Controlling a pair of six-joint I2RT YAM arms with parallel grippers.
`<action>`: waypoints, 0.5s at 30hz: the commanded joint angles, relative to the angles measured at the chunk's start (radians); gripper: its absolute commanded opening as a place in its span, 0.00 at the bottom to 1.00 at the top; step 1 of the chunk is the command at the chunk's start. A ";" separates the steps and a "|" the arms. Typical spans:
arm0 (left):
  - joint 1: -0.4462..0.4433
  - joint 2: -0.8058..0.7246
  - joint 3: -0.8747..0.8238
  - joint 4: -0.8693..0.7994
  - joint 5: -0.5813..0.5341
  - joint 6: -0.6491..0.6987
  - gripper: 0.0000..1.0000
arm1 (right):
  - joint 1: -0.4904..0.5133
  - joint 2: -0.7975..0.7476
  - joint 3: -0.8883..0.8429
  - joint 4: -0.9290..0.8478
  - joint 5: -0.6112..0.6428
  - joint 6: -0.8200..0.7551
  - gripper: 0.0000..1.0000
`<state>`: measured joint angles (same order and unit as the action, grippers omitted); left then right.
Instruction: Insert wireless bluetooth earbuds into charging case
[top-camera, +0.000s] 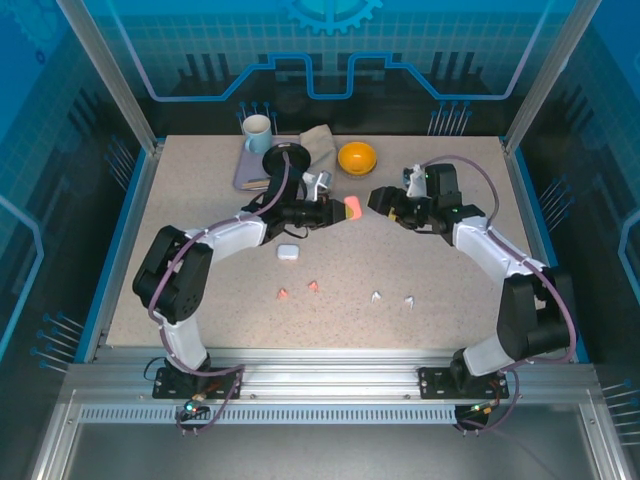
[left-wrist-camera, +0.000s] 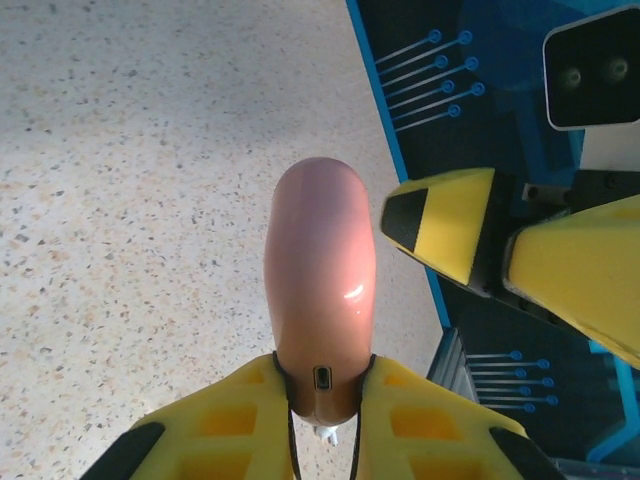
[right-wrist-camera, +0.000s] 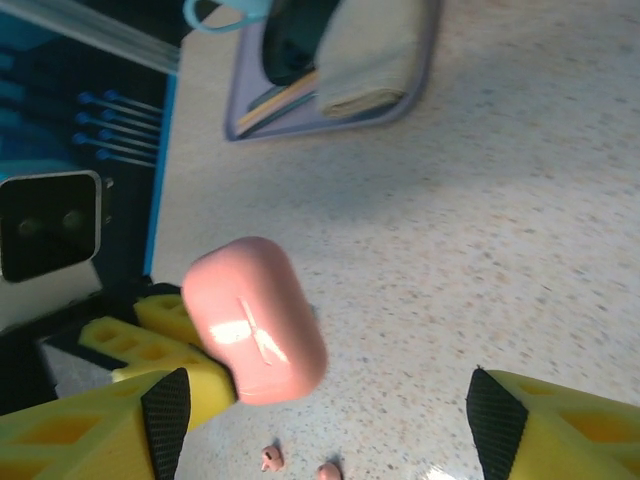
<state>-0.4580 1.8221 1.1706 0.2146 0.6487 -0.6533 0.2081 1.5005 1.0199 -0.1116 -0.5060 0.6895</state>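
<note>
Left pincer (left-wrist-camera: 322, 415) clamps the pink charging case (left-wrist-camera: 320, 270) by its port end, long axis crosswise to the line toward the right pincer (top-camera: 377, 199), whose jaws stand wide just beyond the case's side. Pink earbuds (top-camera: 283, 294) and white earbuds (top-camera: 376, 296) lie on the tabletop (top-camera: 350, 335), nearer the bases.

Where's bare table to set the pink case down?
Free: the strip of speckled tabletop between the four pink and white earbuds and the near edge; the patch right of the small white rounded case. Crowded: the back, around pale mug, grey tray, orange bowl.
</note>
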 joint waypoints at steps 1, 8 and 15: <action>0.003 -0.026 0.033 -0.070 0.078 0.049 0.04 | 0.027 0.027 -0.001 0.083 -0.082 -0.062 0.75; 0.003 -0.041 0.049 -0.095 0.077 0.058 0.04 | 0.033 0.063 -0.024 0.115 -0.086 -0.052 0.73; 0.002 -0.044 0.059 -0.096 0.078 0.057 0.03 | 0.033 0.097 -0.076 0.131 -0.069 -0.059 0.70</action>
<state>-0.4580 1.8183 1.1946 0.1329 0.6971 -0.6182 0.2314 1.5684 0.9676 -0.0101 -0.5617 0.6498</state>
